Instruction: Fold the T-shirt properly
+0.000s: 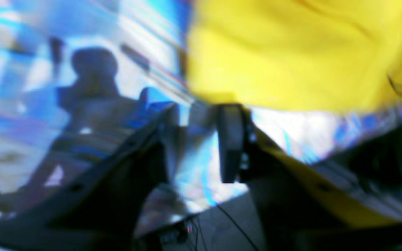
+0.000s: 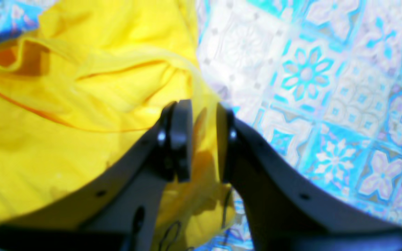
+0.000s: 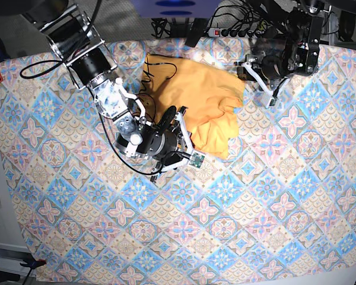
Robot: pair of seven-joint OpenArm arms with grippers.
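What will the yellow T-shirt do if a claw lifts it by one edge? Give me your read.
The T-shirt will probably hang limp, since it lies bunched in soft folds. It looks light: thin hems curl at its edge in the right wrist view. It may drag rather than slide, as it rests on the patterned cloth, itself fabric.

No readable text, label, brand or number is found in any view. Thin black cursive strokes are seen on the yellow T-shirt (image 2: pixel 173 232) at the bottom edge of the right wrist view, and another dark curl in the left wrist view; no letter can be made out.
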